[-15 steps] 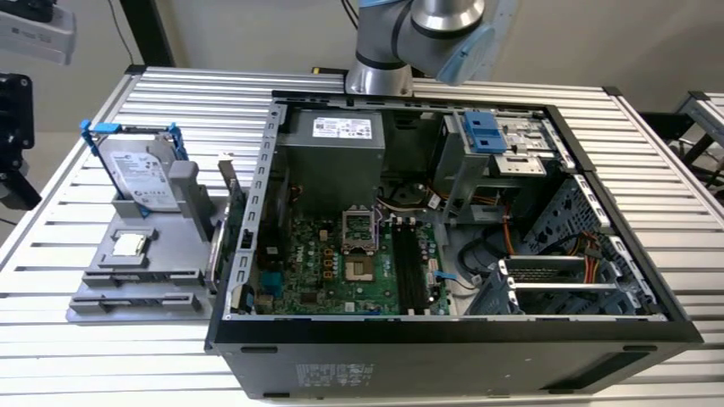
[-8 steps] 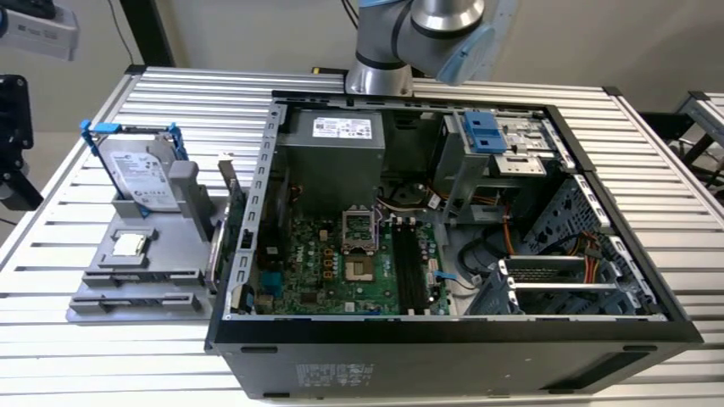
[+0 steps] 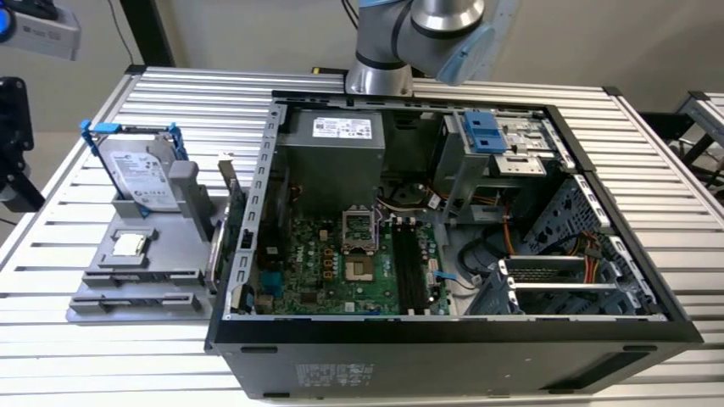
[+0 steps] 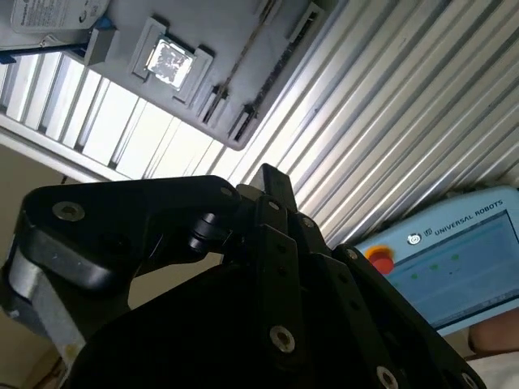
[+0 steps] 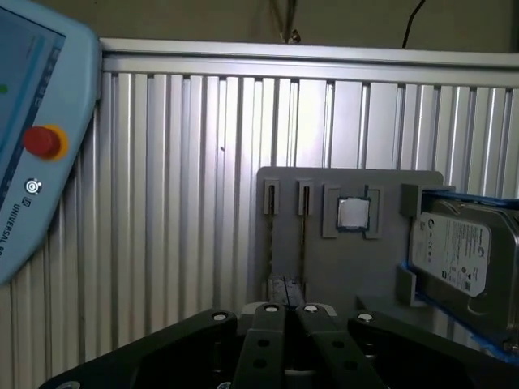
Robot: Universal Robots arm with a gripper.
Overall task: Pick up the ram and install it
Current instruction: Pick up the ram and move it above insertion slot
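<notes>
— The arm (image 3: 421, 38) is seen at the table's (image 3: 68, 339) far edge, behind the open case (image 3: 453, 332). The gripper (image 5: 285, 301) is raised and aimed at the holder (image 5: 349, 267), well apart from it.
— And the ram (image 5: 304, 243)?
— It is taken to be the thin dark strip set on edge in a holder slot, near the chip (image 5: 353, 214); that cannot be confirmed.
— The fingers (image 4: 280, 267)?
— They are pressed together in both wrist views. Nothing is seen gripped or touched.
</notes>
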